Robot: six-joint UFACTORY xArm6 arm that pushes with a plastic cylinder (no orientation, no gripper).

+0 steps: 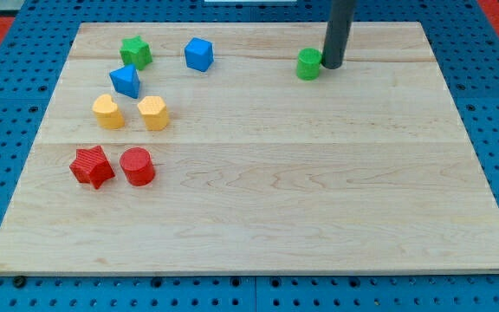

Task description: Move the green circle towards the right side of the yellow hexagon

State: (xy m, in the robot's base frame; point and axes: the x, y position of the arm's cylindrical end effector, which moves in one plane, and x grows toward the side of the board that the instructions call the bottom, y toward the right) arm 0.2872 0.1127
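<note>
My tip (330,65) rests on the wooden board (249,199) near the view's top, right of centre, and stands against the right flank of the green circle (308,64); I cannot tell from this single view whether the two surfaces actually touch or are only just beside each other. The tool is a plain dark rod with no jaws, so it has nothing to spread, press together or pinch; it carries nothing. The green circle lies well apart from the other blocks, which are grouped in the view's left part of the board. The yellow hexagon (153,113) sits in that group, well to the view's left of the green circle and lower in the view. Just beside the hexagon, on its left, is the yellow heart (107,112). Above these two is the blue triangle (126,81), and above that the green star (135,52). The blue cube (198,54) lies to the right of the green star, near the view's top. Below the yellow pair, the red star (91,166) and the red circle (137,166) lie side by side, close together. The board rests on a blue perforated table (7,104).
</note>
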